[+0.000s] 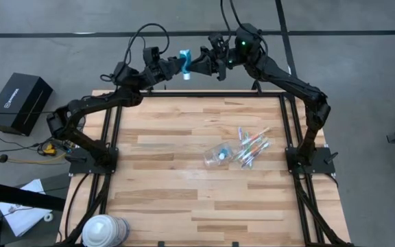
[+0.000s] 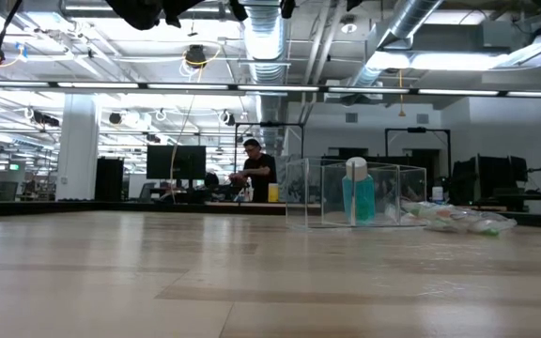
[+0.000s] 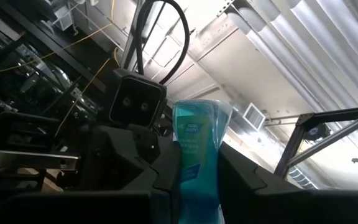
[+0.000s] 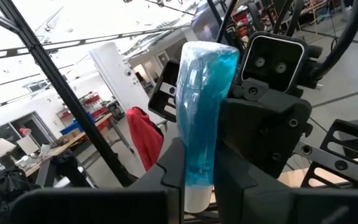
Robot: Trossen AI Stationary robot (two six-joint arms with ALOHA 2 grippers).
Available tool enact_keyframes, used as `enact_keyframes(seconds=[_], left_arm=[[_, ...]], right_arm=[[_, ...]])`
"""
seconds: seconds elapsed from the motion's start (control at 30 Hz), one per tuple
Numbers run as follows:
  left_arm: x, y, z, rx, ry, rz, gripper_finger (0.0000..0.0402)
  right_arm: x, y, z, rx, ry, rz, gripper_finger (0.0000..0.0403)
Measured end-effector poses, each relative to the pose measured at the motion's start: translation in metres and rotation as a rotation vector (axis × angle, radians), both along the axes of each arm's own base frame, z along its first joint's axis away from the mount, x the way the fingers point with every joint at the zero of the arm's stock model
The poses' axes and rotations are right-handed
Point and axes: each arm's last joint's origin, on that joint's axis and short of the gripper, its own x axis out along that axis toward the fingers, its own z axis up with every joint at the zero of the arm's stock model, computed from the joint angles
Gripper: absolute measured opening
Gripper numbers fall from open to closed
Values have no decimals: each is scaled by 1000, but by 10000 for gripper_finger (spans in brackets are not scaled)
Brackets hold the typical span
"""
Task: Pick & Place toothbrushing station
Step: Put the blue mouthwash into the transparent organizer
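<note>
The tube (image 1: 186,65), blue with a white end, hangs in the air above the far edge of the table (image 1: 184,171), held between the two grippers. In the high view the left gripper (image 1: 173,66) meets it from the left and the right gripper (image 1: 201,66) from the right, the tube upright with its white end down. In the left wrist view the tube (image 3: 196,163) stands pinched between that arm's dark fingers (image 3: 163,180), with the other arm's wrist camera just behind it. In the right wrist view the tube (image 4: 202,118) is likewise pinched between the right fingers (image 4: 166,177), its white cap low between them and the left wrist camera close behind.

On the table, toward the right side, the cup (image 1: 218,155) stands upright, clear plastic with something blue showing in it. Just beside it, to the right, the toothbrushes (image 1: 252,145) lie in a loose heap, touching or nearly touching the cup. In the low view the cup (image 2: 355,192) and brushes (image 2: 463,219) show at the table's far right.

A white-and-blue roll (image 1: 105,230) stands at the near left corner. A person (image 2: 256,171) stands in the room beyond.
</note>
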Motion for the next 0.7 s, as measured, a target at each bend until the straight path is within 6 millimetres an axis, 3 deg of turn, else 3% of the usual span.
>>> enact_keyframes(seconds=[0.17,0.5,0.7], left_arm=[[-4,5,1,15,-6,12,71],[-32,17,15,112,-36,98,131],[-43,21,21,128,-54,143,139]], right_arm=[[0,-1,0,6,-5,-8,41],[-5,-7,9,5,-77,-66,35],[-12,-14,16,8,-134,-56,35]])
